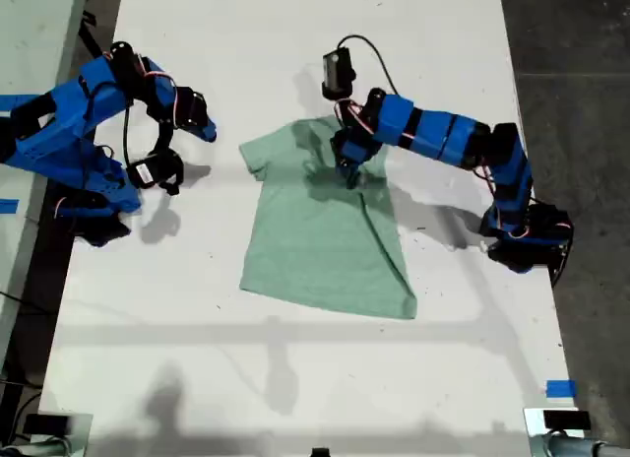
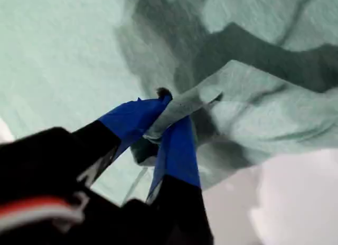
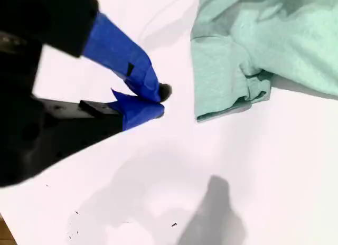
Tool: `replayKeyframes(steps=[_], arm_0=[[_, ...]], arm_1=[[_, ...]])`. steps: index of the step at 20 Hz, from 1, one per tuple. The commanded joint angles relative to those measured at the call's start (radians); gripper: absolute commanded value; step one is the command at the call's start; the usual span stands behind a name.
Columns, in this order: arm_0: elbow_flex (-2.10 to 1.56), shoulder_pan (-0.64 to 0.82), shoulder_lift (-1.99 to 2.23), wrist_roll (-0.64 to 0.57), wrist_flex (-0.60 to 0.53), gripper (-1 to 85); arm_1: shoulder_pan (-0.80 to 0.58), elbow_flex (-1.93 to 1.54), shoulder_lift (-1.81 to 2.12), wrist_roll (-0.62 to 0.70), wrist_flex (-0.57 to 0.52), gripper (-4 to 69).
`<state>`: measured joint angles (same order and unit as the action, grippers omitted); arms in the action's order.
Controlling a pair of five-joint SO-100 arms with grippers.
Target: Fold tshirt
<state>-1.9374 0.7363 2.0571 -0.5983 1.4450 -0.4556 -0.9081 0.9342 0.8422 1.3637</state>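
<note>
The pale mint-green tshirt point(image 1: 315, 240) lies on the white table point(image 1: 295, 378), neck toward the far side. Its side on the exterior view's right is folded in over the body. My first gripper point(image 1: 349, 171) reaches in from the exterior view's right and is shut on a lifted fold of the tshirt point(image 2: 63, 55) near the collar; the cloth is pinched between the blue fingers point(image 2: 179, 150) of my first gripper point(image 2: 169, 115). My second gripper point(image 1: 205, 130) hovers at the exterior view's left, shut on nothing point(image 3: 156, 100), a short gap from the sleeve of the tshirt point(image 3: 274, 39).
Dark floor point(image 1: 581, 83) borders the table along the exterior view's right. A blue tape mark point(image 1: 561, 388) sits near the table's front corner on that side. A cable point(image 1: 369, 48) loops above my first arm. Another pale surface point(image 1: 39, 33) adjoins at the exterior view's left.
</note>
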Motion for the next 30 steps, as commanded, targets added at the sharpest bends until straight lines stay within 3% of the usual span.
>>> replayKeyframes(steps=[1, 4, 7, 12, 16, 20, 30], arm_0=[[0.014, -0.008, 0.034, 0.018, -0.012, 1.5], [0.014, 0.003, 0.054, 0.035, 0.002, 2.4], [0.038, 0.008, 0.057, 0.035, 0.021, 10.5], [0.118, 0.018, 0.041, 0.018, 0.069, 20.5], [0.222, 0.020, -0.075, -0.012, 0.103, 34.1], [0.287, 0.049, -0.198, -0.020, 0.071, 35.5], [0.265, 0.121, -0.632, -0.032, -0.186, 35.8]], arm_1=[[0.005, 0.097, -0.032, -0.055, -0.018, 35.7], [0.012, 0.103, 0.092, -0.035, 0.143, 51.5], [0.003, 0.034, 0.305, -0.006, 0.281, 47.4], [0.025, -0.341, 0.755, -0.002, 0.287, 44.3], [0.060, -0.581, 0.960, -0.054, 0.278, 44.4], [0.092, -0.712, 1.086, -0.101, 0.267, 44.4], [0.150, -0.896, 1.355, -0.176, 0.265, 43.6]])
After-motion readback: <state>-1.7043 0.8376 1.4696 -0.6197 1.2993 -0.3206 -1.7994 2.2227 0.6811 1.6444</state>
